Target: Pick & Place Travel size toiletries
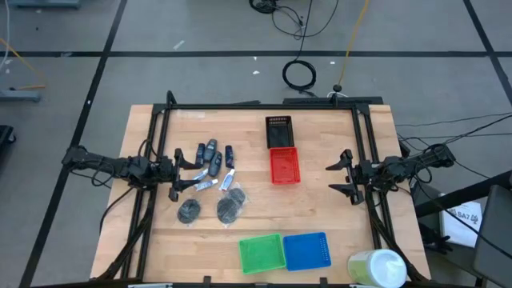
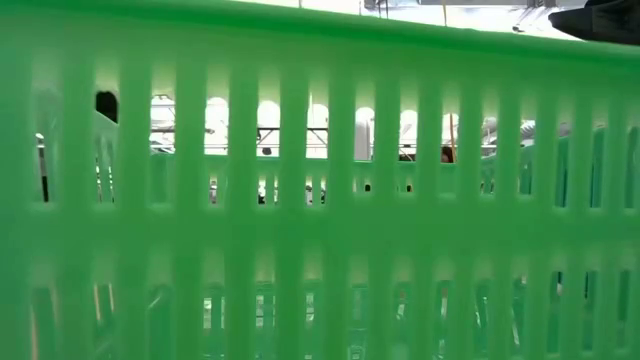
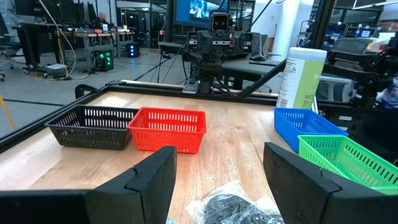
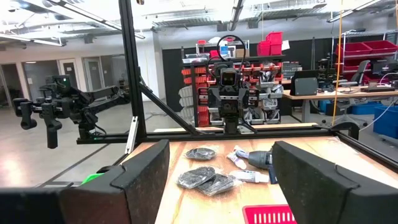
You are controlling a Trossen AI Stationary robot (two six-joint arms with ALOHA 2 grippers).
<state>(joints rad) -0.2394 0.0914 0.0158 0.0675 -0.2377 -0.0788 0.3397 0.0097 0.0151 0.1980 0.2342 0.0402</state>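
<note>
Tools (image 1: 186,174) (image 1: 339,177) open above wooden table (image 1: 336,232) on grey floor (image 1: 208,72).

Little readable lettering anywhere in the workcell

A white box (image 1: 462,220) on the floor off the tabletop's right edge carries dark printing that is only partly legible; the label on the white-and-green cylinder (image 3: 301,78) and the picture on the wall screen (image 3: 199,10) behind it are illegible, and the baskets carry no visible markings.
</note>
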